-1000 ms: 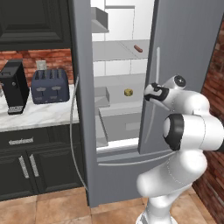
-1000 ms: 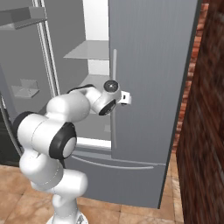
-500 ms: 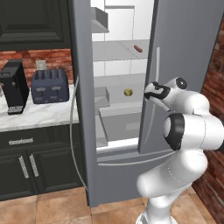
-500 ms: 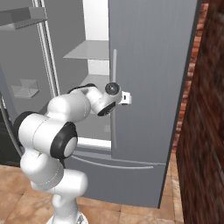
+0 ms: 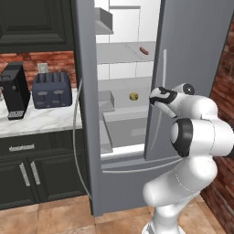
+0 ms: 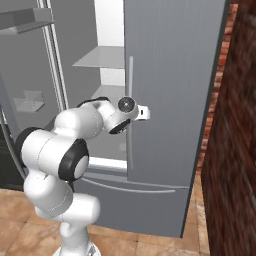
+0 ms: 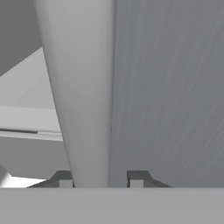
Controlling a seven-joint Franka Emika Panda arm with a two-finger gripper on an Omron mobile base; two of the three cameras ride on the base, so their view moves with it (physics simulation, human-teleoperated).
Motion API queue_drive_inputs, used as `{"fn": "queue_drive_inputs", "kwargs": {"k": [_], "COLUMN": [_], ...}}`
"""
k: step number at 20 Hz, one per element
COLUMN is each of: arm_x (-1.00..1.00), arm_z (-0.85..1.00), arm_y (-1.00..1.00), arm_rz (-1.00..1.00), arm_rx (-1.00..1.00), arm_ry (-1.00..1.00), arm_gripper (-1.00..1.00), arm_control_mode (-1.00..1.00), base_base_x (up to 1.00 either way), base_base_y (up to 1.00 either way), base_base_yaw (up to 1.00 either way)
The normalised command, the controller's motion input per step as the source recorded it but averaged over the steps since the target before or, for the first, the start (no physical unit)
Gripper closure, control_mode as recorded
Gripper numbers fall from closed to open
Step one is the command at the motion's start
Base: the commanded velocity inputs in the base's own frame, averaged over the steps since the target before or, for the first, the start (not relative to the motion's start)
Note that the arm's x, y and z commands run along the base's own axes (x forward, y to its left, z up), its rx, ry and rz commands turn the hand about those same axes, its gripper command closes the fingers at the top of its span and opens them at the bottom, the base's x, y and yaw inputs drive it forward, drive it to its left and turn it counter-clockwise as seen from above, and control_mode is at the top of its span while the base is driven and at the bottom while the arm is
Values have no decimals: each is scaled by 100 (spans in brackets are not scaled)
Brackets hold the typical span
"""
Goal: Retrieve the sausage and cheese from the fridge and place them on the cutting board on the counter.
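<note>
Hand (image 7: 100, 180) sits around the right fridge (image 5: 196, 68) door handle (image 7: 83, 96), fingers either side, not closed on it. Sausage (image 5: 144, 50) on upper shelf, cheese (image 5: 133, 97) one shelf below.

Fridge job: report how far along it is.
Done: the fridge's left door stands open. In hand: the claw straddles the right door's handle, one fingertip on each side; whether it grips cannot be told. Left: the sausage lies on an upper shelf and the cheese on the shelf below it, both untouched; neither has reached the cutting board.
</note>
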Motion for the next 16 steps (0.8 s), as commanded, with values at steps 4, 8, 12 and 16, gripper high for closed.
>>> {"fn": "queue_drive_inputs", "kwargs": {"k": [4, 8, 12, 16], "arm_x": [4, 0, -4, -33], "arm_z": [21, 30, 34, 42], "arm_y": [-12, -16, -16, -37], "arm_rz": [0, 0, 0, 1], "arm_rx": [1, 3, 3, 2], "arm_ry": [1, 1, 1, 3], "arm_gripper": [100, 100, 100, 100], "arm_control_mode": [-100, -100, -100, -100], "base_base_x": [0, 0, 0, 0], "base_base_y": [0, 0, 0, 0], "base_base_yaw": [0, 0, 0, 0]}}
